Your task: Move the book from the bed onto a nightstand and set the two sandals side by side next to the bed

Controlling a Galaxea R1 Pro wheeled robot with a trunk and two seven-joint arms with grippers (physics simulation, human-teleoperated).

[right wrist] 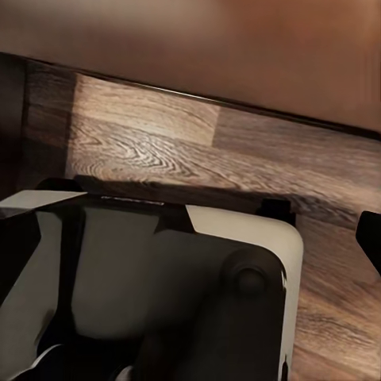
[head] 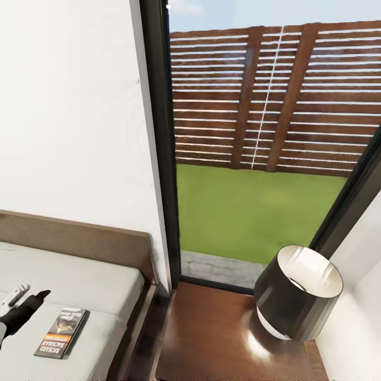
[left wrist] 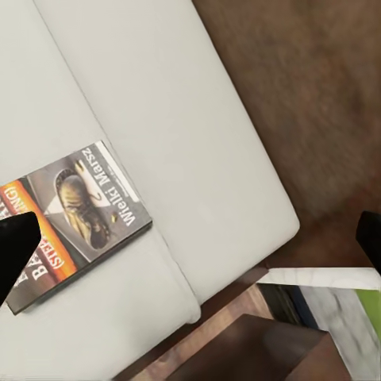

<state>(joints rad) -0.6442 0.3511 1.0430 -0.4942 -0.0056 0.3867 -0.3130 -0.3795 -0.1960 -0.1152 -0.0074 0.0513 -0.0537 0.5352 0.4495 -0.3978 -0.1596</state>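
The book (head: 62, 332) lies flat on the pale grey mattress of the bed (head: 100, 280), near its right edge and below the brown headboard. Its dark cover with an orange strip also shows in the left wrist view (left wrist: 75, 222). My left gripper (head: 26, 309) hovers just left of the book, above the mattress. It is open, its black fingertips (left wrist: 16, 246) spread wide, with one tip over the book's corner. The dark reddish nightstand (head: 211, 338) stands right of the bed, and its corner (left wrist: 254, 349) shows below the mattress edge. My right gripper (right wrist: 190, 242) is open over the wood floor. The sandals are out of view.
A black-shaded lamp (head: 297, 300) stands on the right part of the nightstand. A tall dark-framed window (head: 159, 143) behind it shows a slatted fence and grass. White walls close both sides. A pale part of the robot's body (right wrist: 159, 278) sits under the right wrist.
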